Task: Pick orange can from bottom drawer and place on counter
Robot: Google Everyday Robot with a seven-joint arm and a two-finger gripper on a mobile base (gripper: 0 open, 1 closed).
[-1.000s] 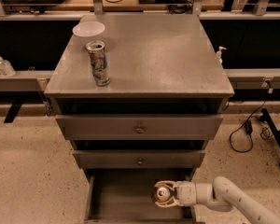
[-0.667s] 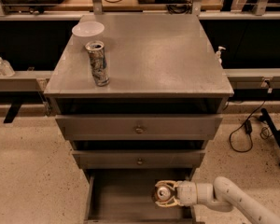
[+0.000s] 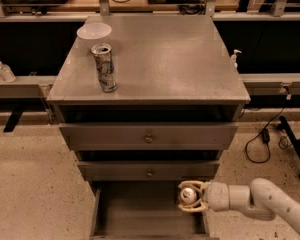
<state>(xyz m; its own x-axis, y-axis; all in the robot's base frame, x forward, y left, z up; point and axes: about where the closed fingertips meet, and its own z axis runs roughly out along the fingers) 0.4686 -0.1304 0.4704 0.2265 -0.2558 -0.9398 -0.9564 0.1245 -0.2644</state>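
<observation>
Pinching the silver-topped orange can (image 3: 188,196), jaws over the bottom drawer (image 3: 140,209).

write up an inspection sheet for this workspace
surface: counter grey, lightly scuffed
job's things: orange can held over the right side of the open bottom drawer; not yet on the counter
clutter: tall patterned can and white bowl on the counter's left
grippers: gripper low right, closed on the orange can
cables: black cable on the floor, right
surroundings: speckled floor; pump bottle beside the counter's right edge
</observation>
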